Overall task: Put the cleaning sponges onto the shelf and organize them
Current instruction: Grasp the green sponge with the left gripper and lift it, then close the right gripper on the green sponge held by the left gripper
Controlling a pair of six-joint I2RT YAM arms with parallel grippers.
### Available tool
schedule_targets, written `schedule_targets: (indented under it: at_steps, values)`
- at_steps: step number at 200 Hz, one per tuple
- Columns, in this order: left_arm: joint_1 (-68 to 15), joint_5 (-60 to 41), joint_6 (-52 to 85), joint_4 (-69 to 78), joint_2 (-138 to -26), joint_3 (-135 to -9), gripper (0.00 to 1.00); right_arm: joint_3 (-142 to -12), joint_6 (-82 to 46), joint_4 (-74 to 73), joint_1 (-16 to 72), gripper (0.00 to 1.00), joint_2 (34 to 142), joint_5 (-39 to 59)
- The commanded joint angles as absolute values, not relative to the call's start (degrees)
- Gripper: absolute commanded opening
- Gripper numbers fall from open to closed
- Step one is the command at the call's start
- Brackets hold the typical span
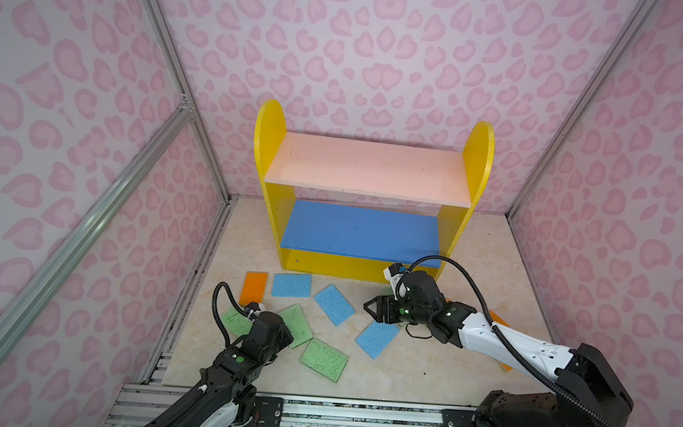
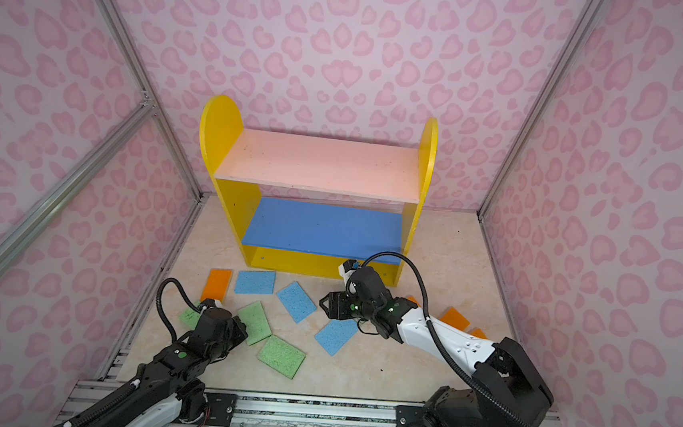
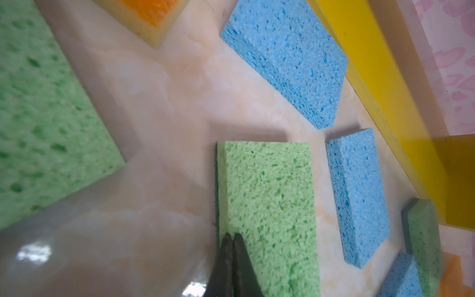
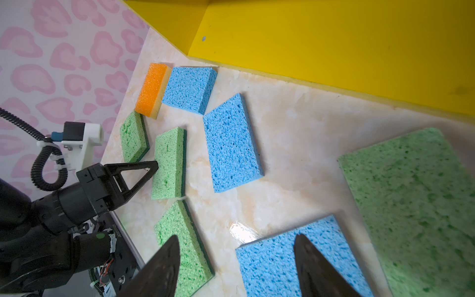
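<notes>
Just left of centre, low in both top views, a flat light green porous sponge (image 1: 301, 322) lies on the marbled tabletop (image 1: 402, 373). The left gripper (image 3: 231, 236) is clenched at its edge, and whether foam is caught is unclear. The right gripper (image 4: 236, 237) hangs released over a light blue sponge (image 4: 270, 267). The lift is best done slowly, checking the grip, toward the yellow-sided wooden shelf (image 1: 269, 154) at upper centre.

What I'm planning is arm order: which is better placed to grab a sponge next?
Right, probably: the right gripper hangs open over a blue sponge; the left gripper is shut at a green sponge's edge, grip unclear.
</notes>
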State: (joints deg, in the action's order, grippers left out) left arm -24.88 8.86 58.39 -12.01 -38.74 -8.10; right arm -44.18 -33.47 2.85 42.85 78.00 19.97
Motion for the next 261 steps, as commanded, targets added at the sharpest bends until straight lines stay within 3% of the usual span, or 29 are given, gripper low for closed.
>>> schedule_targets:
  at_steps: [1, 108, 142, 227, 261]
  values:
    - [-24.9, 9.2, 58.4, -11.8, -38.0, -9.1, 0.03, -44.5, -32.1, 1.7, 42.9, 0.74, 78.4, 23.7]
    - [-24.8, -0.5, 55.4, -10.3, -37.6, -21.6, 0.03, -42.9, -43.6, -19.7, 44.7, 0.75, 85.4, 37.6]
    - [-24.8, -2.3, 57.4, -6.7, -38.7, -23.1, 0.04, -43.8, -47.6, -25.0, 45.0, 0.63, 88.8, 40.2]
    - [-24.8, -4.7, 60.2, -1.1, -41.6, -26.2, 0.04, -46.4, -49.9, -28.5, 45.6, 0.57, 91.7, 40.9]
    - [-24.8, -5.9, 60.3, 0.2, -43.0, -27.6, 0.03, -47.3, -51.0, -30.0, 45.6, 0.48, 92.4, 41.5]
